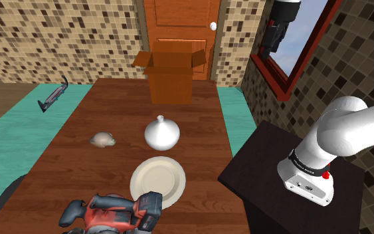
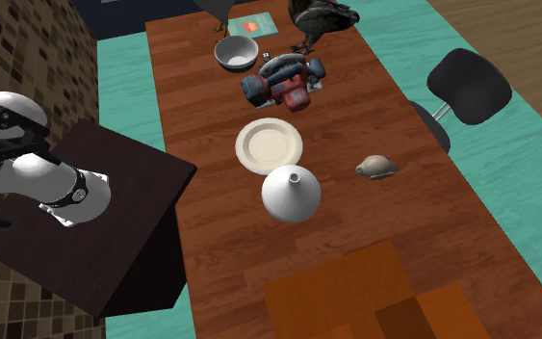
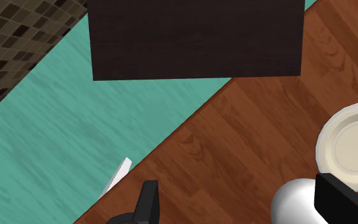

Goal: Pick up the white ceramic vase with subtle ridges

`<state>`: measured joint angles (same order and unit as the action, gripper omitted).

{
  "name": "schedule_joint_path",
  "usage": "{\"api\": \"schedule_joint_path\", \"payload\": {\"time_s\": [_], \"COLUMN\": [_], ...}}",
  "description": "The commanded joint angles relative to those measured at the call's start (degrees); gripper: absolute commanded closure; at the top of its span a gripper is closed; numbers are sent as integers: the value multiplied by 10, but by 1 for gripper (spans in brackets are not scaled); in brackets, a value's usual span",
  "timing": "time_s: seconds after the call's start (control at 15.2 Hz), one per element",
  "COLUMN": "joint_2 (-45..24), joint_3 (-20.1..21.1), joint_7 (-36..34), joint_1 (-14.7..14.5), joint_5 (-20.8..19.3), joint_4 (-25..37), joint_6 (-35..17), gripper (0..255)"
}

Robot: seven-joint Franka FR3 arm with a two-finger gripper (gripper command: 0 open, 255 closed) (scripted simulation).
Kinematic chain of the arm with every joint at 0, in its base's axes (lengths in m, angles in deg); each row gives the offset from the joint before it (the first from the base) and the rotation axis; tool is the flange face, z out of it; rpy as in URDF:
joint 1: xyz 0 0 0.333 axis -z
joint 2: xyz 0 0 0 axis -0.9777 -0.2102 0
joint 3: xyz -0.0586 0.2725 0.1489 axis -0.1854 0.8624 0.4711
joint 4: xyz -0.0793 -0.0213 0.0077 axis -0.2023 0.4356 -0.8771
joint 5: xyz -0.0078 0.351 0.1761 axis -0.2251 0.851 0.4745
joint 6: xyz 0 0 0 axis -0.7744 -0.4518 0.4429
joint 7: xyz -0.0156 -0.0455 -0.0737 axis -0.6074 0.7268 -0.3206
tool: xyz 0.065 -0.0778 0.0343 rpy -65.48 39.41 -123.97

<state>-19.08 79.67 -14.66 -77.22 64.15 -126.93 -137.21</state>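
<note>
The white vase (image 1: 161,133) has a squat round body and a short narrow neck. It stands upright in the middle of the wooden table (image 1: 112,106), between a cream plate (image 1: 157,181) and a cardboard box (image 1: 171,74). In the second exterior view the vase (image 2: 291,193) sits just below the plate (image 2: 270,144). My black gripper (image 1: 269,48) hangs high up past the stand's edge, in front of the window and far from the vase. Seen from the wrist, the gripper (image 3: 241,207) is open and holds nothing, and the vase (image 3: 295,202) lies far below beside one fingertip (image 3: 343,200).
A red and black drill (image 1: 112,213) lies beyond the plate near the table's end. A small brownish shell-like object (image 1: 103,139) rests beside the vase. A bowl (image 2: 237,53), a dark bird figure (image 2: 322,17) and a black chair (image 2: 466,87) stand farther off. The dark stand (image 3: 196,38) borders the table.
</note>
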Motion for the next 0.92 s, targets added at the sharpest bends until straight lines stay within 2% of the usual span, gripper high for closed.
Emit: {"api": "schedule_joint_path", "payload": {"time_s": [0.0, 0.46, 0.86], "joint_2": [0, -78, -168], "joint_3": [0, 43, 79], "joint_7": [0, -39, -70], "joint_1": [0, -24, -43], "joint_5": [0, 32, 52], "joint_4": [0, -28, -24], "joint_6": [0, -110, -200], "gripper": [0, 0, 0]}}
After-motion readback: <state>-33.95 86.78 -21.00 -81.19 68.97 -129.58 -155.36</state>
